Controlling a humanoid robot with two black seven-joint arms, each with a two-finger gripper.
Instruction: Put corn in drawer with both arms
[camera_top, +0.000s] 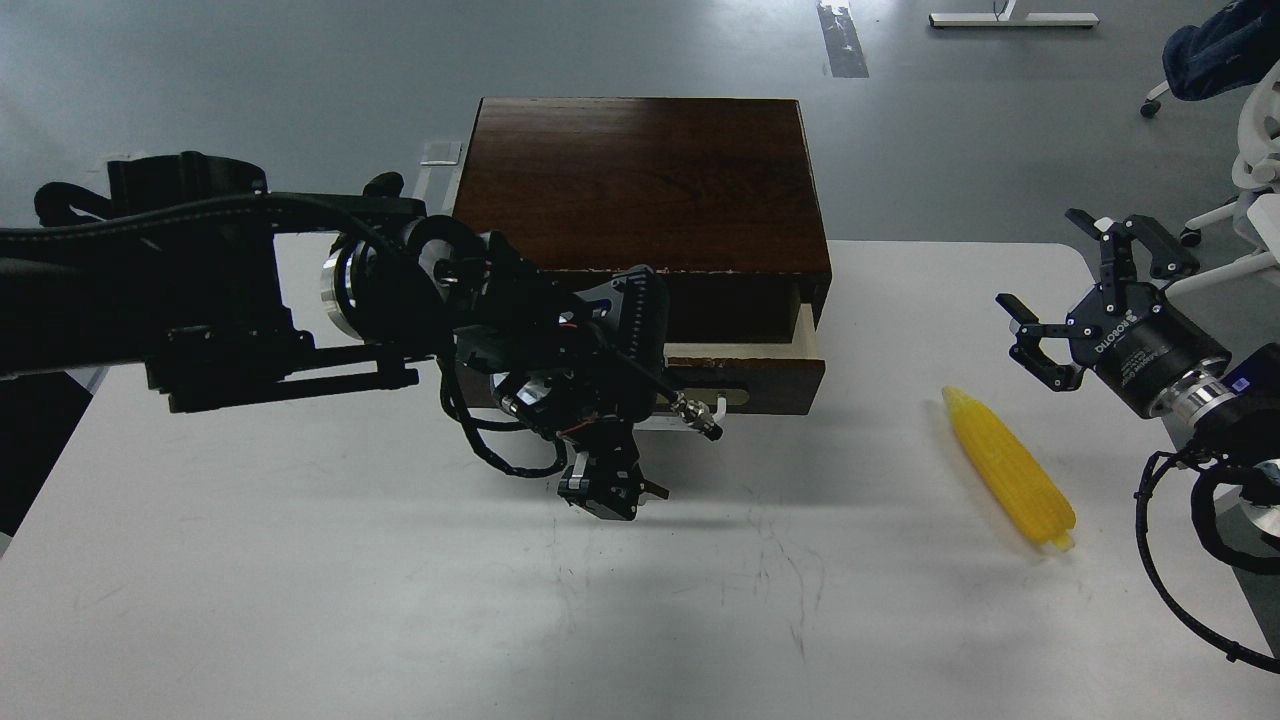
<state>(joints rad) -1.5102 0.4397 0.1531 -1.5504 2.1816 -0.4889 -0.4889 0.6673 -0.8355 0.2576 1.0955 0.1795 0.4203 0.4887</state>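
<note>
The yellow corn (1008, 470) lies on the white table (300, 600) at the right, tip pointing to the far left. The dark wooden box (640, 180) stands at the table's back. Its drawer (770, 380) is pulled out a little, showing a cream inner rim (745, 351). My left gripper (610, 420) is a dark mass over the left part of the white handle (705, 408); its fingers cannot be told apart. My right gripper (1078, 300) is open and empty, in the air just beyond the corn's tip.
Grey floor lies behind the table. White office chairs (1250, 150) stand at the far right, beyond the table's right edge. My right arm's cables (1160, 560) hang over the table's right side.
</note>
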